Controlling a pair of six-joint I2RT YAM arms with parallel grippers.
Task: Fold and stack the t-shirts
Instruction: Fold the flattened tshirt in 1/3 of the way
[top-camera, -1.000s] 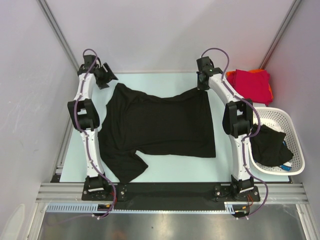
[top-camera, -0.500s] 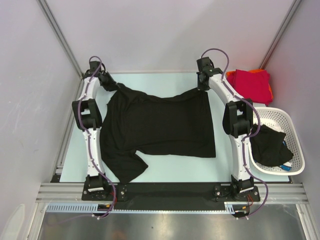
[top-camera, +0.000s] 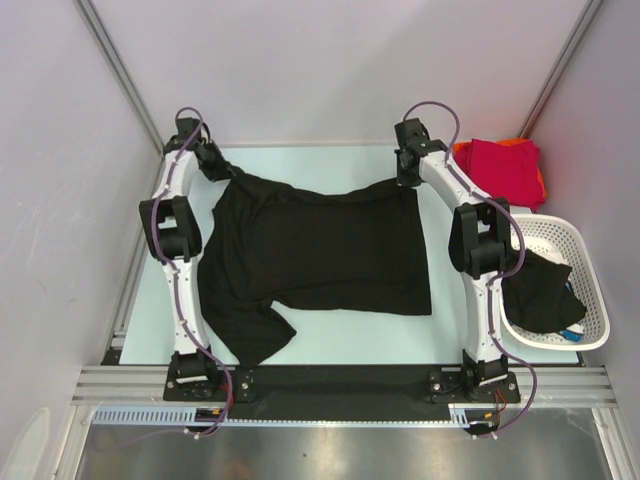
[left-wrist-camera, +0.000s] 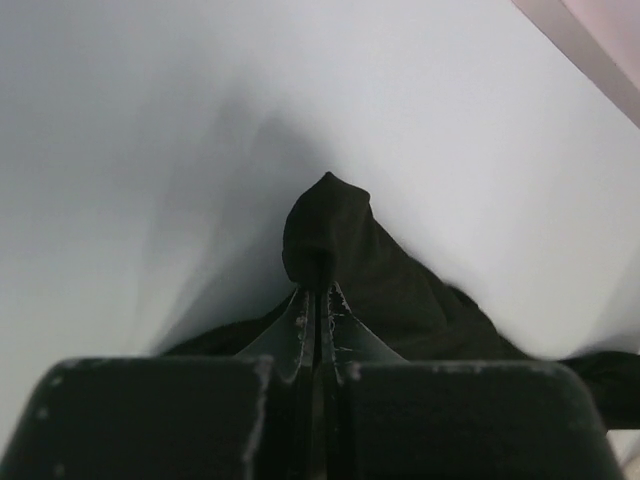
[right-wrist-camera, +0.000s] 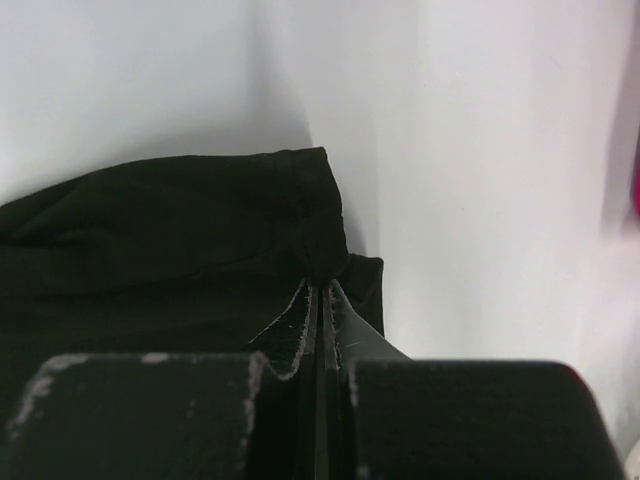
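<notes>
At far edge of table (top-camera: 340, 325), both arms have hold of the black t-shirt (top-camera: 320, 255) by its two far corners. Left gripper (left-wrist-camera: 318, 290) is clamped tight on a small peak of black cloth at the far-left corner, probably the sleeve or shoulder end. Right gripper (right-wrist-camera: 320, 288) is clenched on the far-right corner, with a stitched hem just above its tips.

Step in hand, as I read it: corner grasps made, fold not yet made. To do it well, raise both corners together at equal height and keep the far edge lightly taut between them. Then carry it toward the near edge so far edge lands on near edge, square. Don't pull the corners apart hard. The left bite looks thin and could slip. The right one looks deeper.

Shirt look: matte black, spread mostly flat across the middle of the table, lying sideways with its body toward the right. Far edge dips in a shallow sag between the two grips. One sleeve flops out at near-left, close to the left arm, so it likely needs tucking in later.

Red t-shirt (top-camera: 505, 170) sits folded at far right, on top of an orange t-shirt (top-camera: 515, 143) of which only a sliver shows. White lattice basket (top-camera: 570, 235) just nearer holds another dark garment (top-camera: 540, 290), bunched.
</notes>
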